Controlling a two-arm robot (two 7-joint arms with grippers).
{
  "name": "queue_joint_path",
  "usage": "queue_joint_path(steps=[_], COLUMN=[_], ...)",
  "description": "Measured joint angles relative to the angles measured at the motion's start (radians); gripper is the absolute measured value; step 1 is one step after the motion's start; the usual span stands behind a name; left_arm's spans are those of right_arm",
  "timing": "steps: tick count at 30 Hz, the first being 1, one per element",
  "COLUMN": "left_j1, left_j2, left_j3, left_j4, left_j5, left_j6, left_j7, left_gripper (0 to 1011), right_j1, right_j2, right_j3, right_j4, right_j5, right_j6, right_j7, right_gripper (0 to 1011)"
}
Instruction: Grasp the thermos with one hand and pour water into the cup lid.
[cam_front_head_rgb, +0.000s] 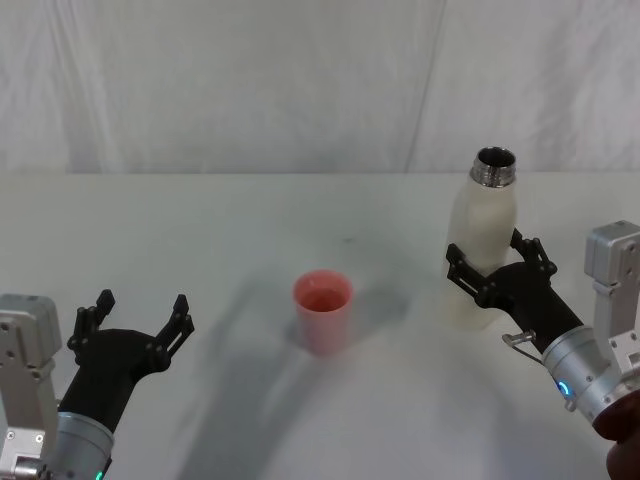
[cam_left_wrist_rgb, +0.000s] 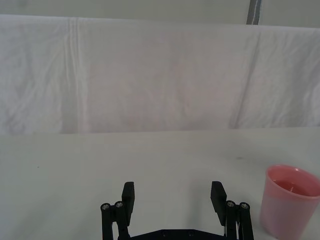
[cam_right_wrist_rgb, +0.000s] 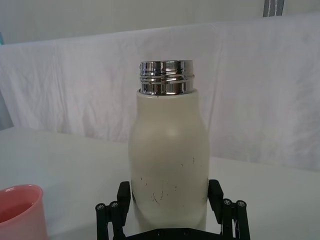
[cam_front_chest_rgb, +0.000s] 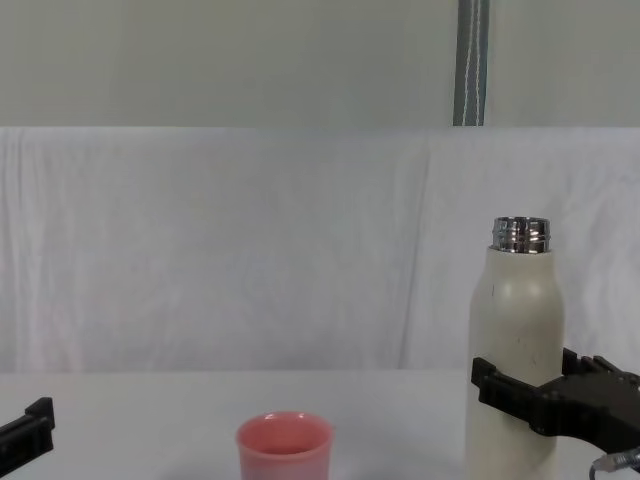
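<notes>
Thermos (cam_front_head_rgb: 485, 245) upright at the counter's (cam_front_head_rgb: 200, 230) right side, long axis vertical, open steel neck pointing straight up, base down on the counter as far as the head view tells. Right claw (cam_front_head_rgb: 499, 268) wrapped around its lower body, one finger on each flank, pads pressed to or just at the cream wall in the right wrist view; judged open around the bottle, though firm contact versus a hair of clearance hard to confirm. Cup lid (cam_front_head_rgb: 323, 310) out toward the robot's left of the thermos, well apart from it, near the counter's middle, mouth up, roughly between the two arms. Next the open right claw likely backing away from the standing thermos, with no lift or pour. Left claw (cam_front_head_rgb: 131, 325) idle at the near left, fingers spread wide, nothing between them, cup lid just off to its right. Thermos body matte, cream-white, rounded shoulders, faint scuffs low on the wall; neck polished, threaded, mirror-bright. Cup lid salmon-pink plastic, round, slightly tapered, thick rim, a faint sheen inside, whether liquid or bare plastic not clear. Counter pale and smooth; creased white cloth (cam_front_chest_rgb: 250, 250) hanging behind.
</notes>
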Motion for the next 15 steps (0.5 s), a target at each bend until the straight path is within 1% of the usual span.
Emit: queue_joint_path(steps=[15], left_j1=[0.000], left_j2=[0.000], left_j3=[0.000], left_j4=[0.000], left_j5=[0.000], left_j6=[0.000], left_j7=[0.000], left_gripper=[1001], right_j1=[-0.027], right_j2=[0.011], right_j3=[0.004], right_j4=[-0.035], right_j5=[-0.002], right_j6=[0.012], right_j7=[-0.007], right_gripper=[1000])
